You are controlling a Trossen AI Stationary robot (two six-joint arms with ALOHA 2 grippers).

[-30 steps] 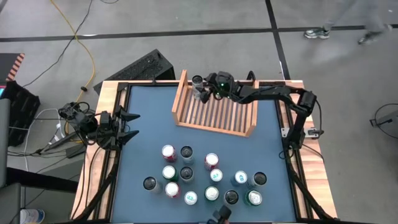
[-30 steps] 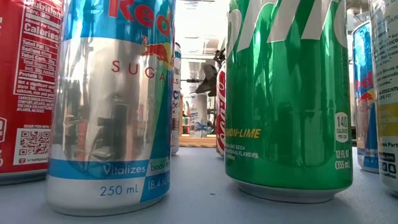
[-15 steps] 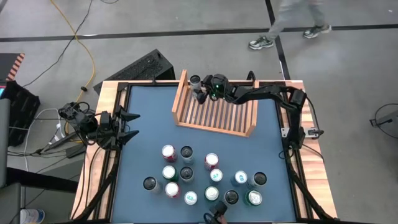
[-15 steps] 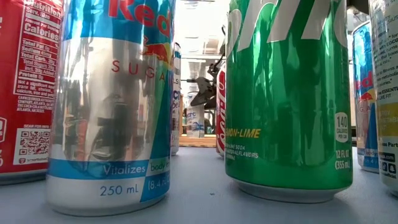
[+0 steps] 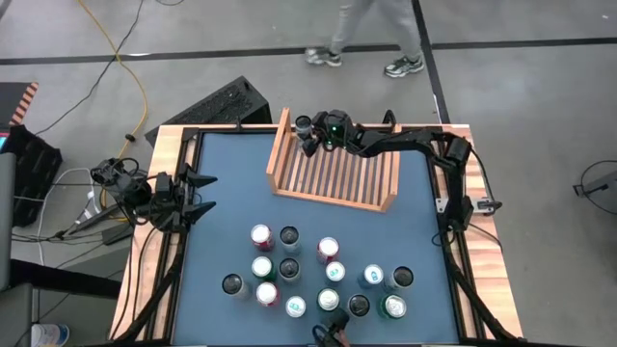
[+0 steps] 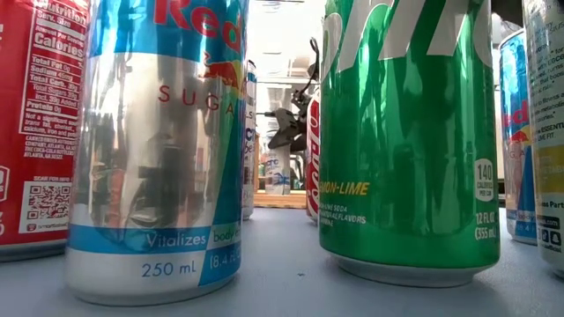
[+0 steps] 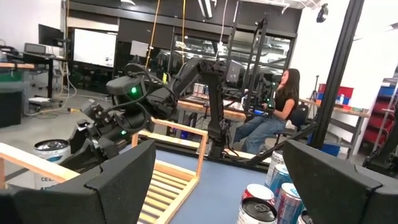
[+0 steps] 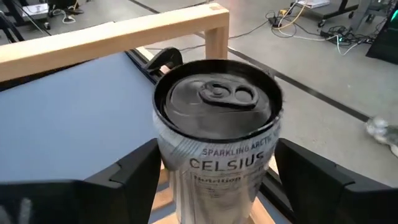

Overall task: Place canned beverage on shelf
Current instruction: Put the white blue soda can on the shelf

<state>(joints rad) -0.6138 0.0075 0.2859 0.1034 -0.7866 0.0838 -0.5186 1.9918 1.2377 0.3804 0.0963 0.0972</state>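
Observation:
A silver Celsius can (image 8: 217,124) stands upright at the far left corner of the light wooden slatted shelf (image 5: 333,200). It also shows in the high view (image 5: 305,123) and, far off, in the low view (image 6: 275,172). My right gripper (image 5: 312,135) reaches over the shelf's back from the right and is shut on this can. My left gripper (image 5: 200,193) waits open and empty at the table's left edge. My right gripper pinches the can's two opposite sides (image 8: 163,163), just below its top rim, between its two fingers (image 8: 134,171). The fingers come roughly level from the table's right. The can stays upright, top up. Its base is hidden, so I cannot tell whether it rests on the slats.
Several upright cans (image 5: 318,275) stand in a cluster on the blue mat near the table's front, and they fill the low view (image 6: 405,132). A person's legs (image 5: 366,39) cross the floor beyond the table. A seated person (image 7: 280,106) shows in the room.
My right gripper has gone slightly toward the table's left edge over the shelf's back, closer to the far left corner. The can has stayed upright there. A person has walked leftward across the floor behind the table.

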